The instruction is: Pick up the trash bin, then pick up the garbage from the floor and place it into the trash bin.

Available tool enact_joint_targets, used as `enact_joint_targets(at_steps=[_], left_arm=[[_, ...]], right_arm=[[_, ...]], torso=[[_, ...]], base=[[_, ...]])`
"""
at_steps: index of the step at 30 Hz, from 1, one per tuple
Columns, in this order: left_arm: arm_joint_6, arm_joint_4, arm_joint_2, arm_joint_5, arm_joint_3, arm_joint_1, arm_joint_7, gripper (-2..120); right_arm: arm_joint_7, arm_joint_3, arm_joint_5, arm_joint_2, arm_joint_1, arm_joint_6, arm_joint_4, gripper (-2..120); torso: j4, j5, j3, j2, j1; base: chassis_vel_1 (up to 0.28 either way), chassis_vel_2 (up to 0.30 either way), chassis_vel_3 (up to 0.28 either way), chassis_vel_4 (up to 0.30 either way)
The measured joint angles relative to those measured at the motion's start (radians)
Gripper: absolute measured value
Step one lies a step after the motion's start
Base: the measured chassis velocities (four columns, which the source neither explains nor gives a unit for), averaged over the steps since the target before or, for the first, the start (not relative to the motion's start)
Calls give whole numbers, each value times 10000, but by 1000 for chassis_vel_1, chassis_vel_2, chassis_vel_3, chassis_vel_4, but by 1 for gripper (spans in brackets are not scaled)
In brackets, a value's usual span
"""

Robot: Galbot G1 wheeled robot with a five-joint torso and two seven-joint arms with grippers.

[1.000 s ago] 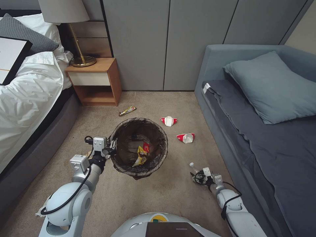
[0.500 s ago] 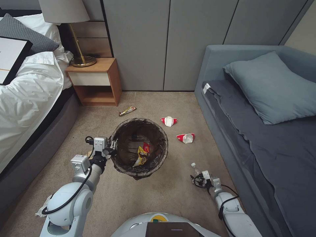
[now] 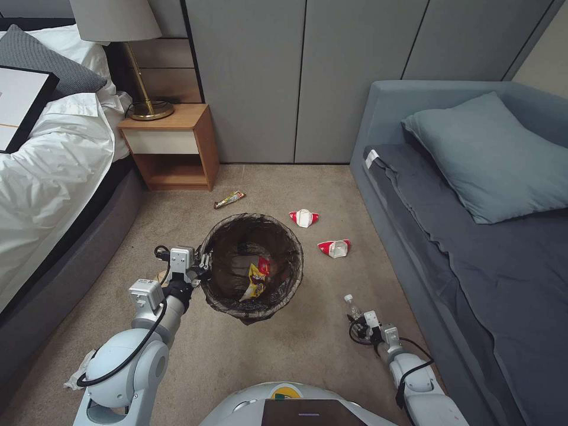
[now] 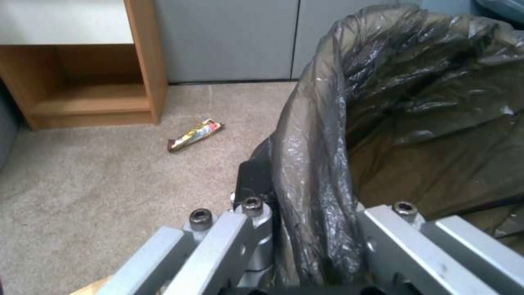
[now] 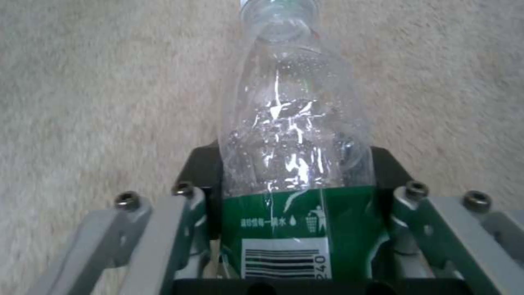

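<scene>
The trash bin (image 3: 253, 266), lined with a dark bag, hangs off the carpet; my left gripper (image 3: 201, 262) is shut on its near-left rim. In the left wrist view the fingers (image 4: 251, 180) of that gripper (image 4: 311, 205) pinch the bag-covered rim of the bin (image 4: 425, 123). A yellow wrapper (image 3: 255, 279) and a red scrap lie inside. My right gripper (image 3: 362, 322) is low by the sofa, closing on the clear green-labelled bottle (image 3: 353, 306); in the right wrist view its pads (image 5: 202, 164) are at the sides of the bottle (image 5: 294, 123). Two crushed red-and-white cups (image 3: 303, 218) (image 3: 334, 248) and a dark candy wrapper (image 3: 229, 199) (image 4: 195, 134) lie on the carpet.
A bed (image 3: 47, 171) runs along the left, with a wooden nightstand (image 3: 168, 145) and lamp behind it. A grey sofa (image 3: 473, 248) with a pillow lines the right. Grey wall panels close the back. A pale crumpled scrap (image 3: 80, 370) lies by my left shoulder.
My right gripper has drawn back toward my body along the carpet, and the bottle has shifted slightly with it. The left arm and the bin have barely moved.
</scene>
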State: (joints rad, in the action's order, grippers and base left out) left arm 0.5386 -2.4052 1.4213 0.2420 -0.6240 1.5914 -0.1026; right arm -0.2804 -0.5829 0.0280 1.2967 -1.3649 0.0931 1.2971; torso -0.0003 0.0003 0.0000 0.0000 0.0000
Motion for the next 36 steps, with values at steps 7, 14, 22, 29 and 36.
enact_joint_targets(at_steps=[7,14,22,29,36], left_arm=[[11,-23,-7,-12,8,-9,0,7],[35,29,-2,-11,21,-54,10,7],[68,151,-14,21,83,-99,15,7],[87,188,-21,40,151,-117,22,7],[97,209,-33,43,198,-136,23,7]], right_arm=[[199,-193,-22,-1,-288,-129,990,33],[314,-825,511,-158,-857,33,3953,33],[439,-1392,1865,-431,-1396,858,7594,33],[671,-878,2405,-479,-1305,1556,9434,33],[856,379,3031,-668,-566,2484,10314,33]], torso=[[3,0,1,0,0],[6,-5,0,0,0],[2,-5,0,0,0],[3,-4,-1,0,0],[5,-4,0,0,0]], base=[[0,0,0,0],[0,0,0,0],[0,0,0,0],[0,0,0,0],[0,0,0,0]])
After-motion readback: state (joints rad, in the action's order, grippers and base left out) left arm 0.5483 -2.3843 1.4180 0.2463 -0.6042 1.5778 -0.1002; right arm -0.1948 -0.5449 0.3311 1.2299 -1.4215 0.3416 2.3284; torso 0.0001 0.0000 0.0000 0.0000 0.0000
